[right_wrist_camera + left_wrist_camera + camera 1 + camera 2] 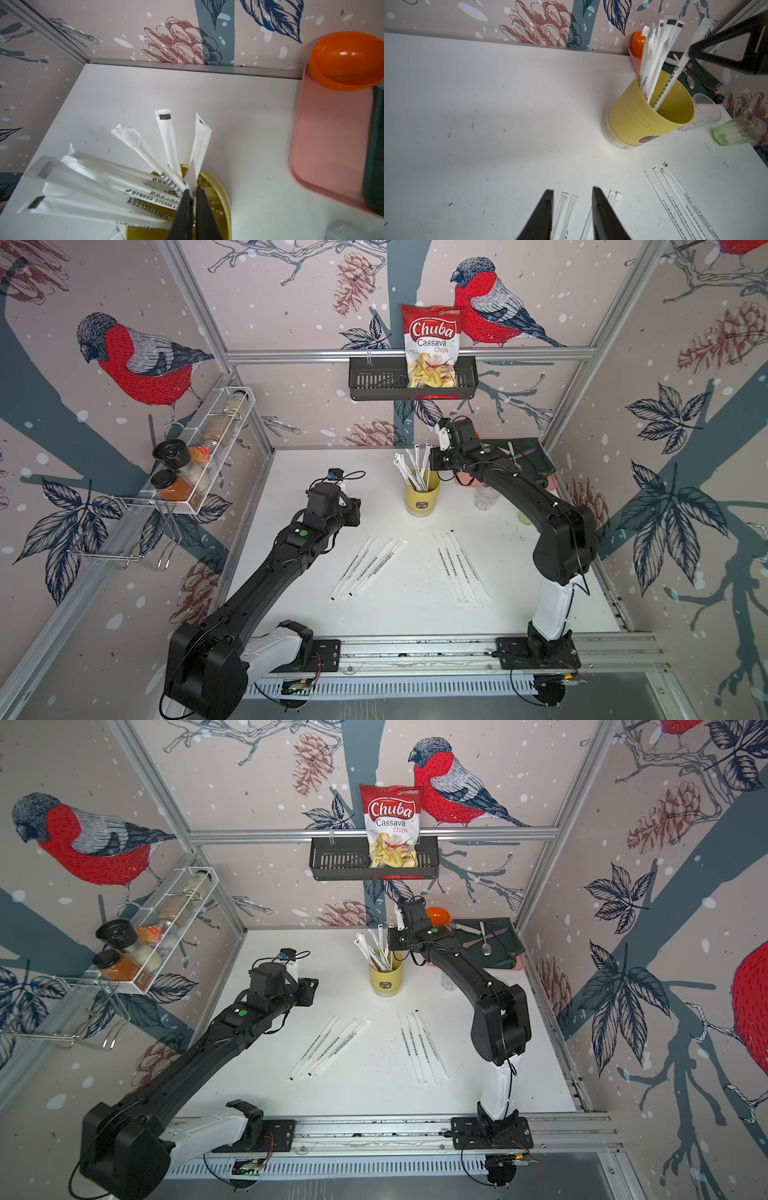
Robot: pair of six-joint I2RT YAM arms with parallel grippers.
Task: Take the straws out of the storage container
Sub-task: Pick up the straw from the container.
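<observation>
The storage container (422, 499) is a pale yellow cup standing at the back middle of the table, with several wrapped straws (413, 466) fanning out of it. My right gripper (192, 190) hangs over the cup's mouth, shut on one straw (200, 145) that stands nearly upright. The left wrist view shows the same pinch on that straw (675, 79). Two groups of straws lie flat on the table, one on the left (365, 568) and one on the right (459, 568). My left gripper (572, 190) is open above the far ends of the left group and holds nothing.
A clear glass (486, 497) and a green glass (735, 133) stand right of the cup. Behind them a pink tray (328, 145) carries an orange bowl (347, 60) and a dark cloth with cutlery (486, 944). A spice rack (199, 456) hangs on the left wall.
</observation>
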